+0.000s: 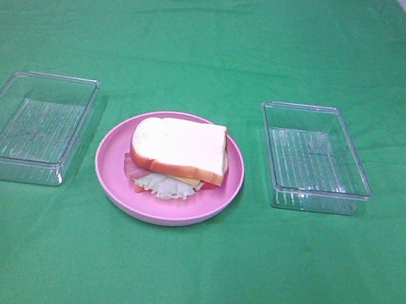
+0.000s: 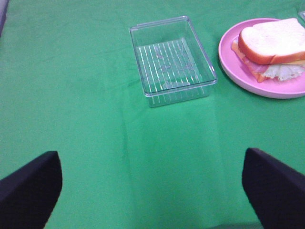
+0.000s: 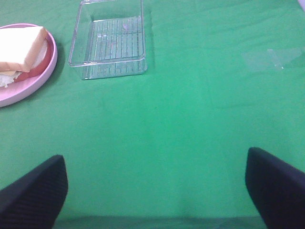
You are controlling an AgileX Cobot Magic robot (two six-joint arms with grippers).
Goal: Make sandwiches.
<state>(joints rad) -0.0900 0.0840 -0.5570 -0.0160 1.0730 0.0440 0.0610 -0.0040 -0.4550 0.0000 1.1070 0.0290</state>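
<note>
One sandwich (image 1: pixel 180 148) sits assembled on a round pink plate (image 1: pixel 110 163) near the middle of the worktop (image 1: pixel 223 37), between two clear plastic trays. Going from the left in the high view: the left tray (image 1: pixel 27 125) lies well apart from the right one and just beside the plate, its long axis running toward the far edge of the worktop. Next comes the plate with the sandwich, whose long axis runs left to right; the rounded top of the upper bread slice points left and its flat bottom edge faces right. Under that white slice with orange-brown crust, a thin yellow cheese square (image 1: pixel 182 179), pale green lettuce (image 1: pixel 164 186) and a reddish-brown bacon strip (image 1: pixel 134 169) stick out along the near side. The right tray (image 1: pixel 314 157) lies near the plate without touching it, its long axis also running front to back, slightly turned.

Green cloth covers the whole worktop, with soft creases; pale wall shows at the far corners.

Neither arm appears in the high view. The left tool (image 2: pixel 152 183) hangs above bare cloth, its two dark fingers (image 2: pixel 28 186) spread wide and holding nothing, with the left tray and plate ahead of it. The right tool (image 3: pixel 157 183) is likewise spread wide and empty above the cloth, facing the right tray.
</note>
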